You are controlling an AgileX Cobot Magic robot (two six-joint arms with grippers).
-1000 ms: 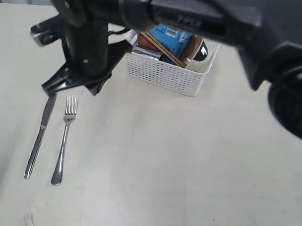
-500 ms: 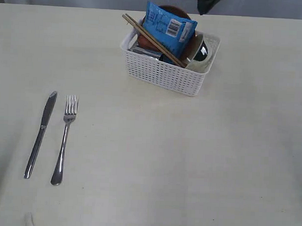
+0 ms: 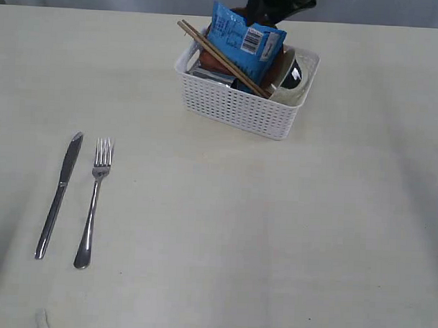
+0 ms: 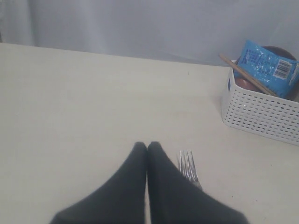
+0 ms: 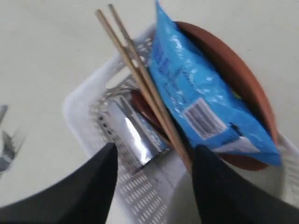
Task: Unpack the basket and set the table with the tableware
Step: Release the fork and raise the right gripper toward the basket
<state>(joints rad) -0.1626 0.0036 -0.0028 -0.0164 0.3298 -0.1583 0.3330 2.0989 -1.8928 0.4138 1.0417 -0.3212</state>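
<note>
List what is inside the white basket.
Chopsticks, a blue snack packet, a brown plate behind it, a shiny steel piece and a pale bowl show. Packet and chopsticks cover whatever lies beneath; the basket floor is hidden.

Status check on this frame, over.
Left claw shut, empty. Right claw open over basket. Knife, fork on table. Snack packet blocks plate.

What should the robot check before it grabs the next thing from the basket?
1. Right jaws open: ok, spread about halfway and pointed at the basket.
2. Left jaws out of the way: ok, shut, over by the fork.
3. Knife and fork set on the table: ok, side by side.
4. Chopsticks easy to reach: ok, on top, poking over the rim.
5. Brown plate clear to lift: not ok, the blue packet leans on it.
6. Which item gets picked: cannot tell.
</note>
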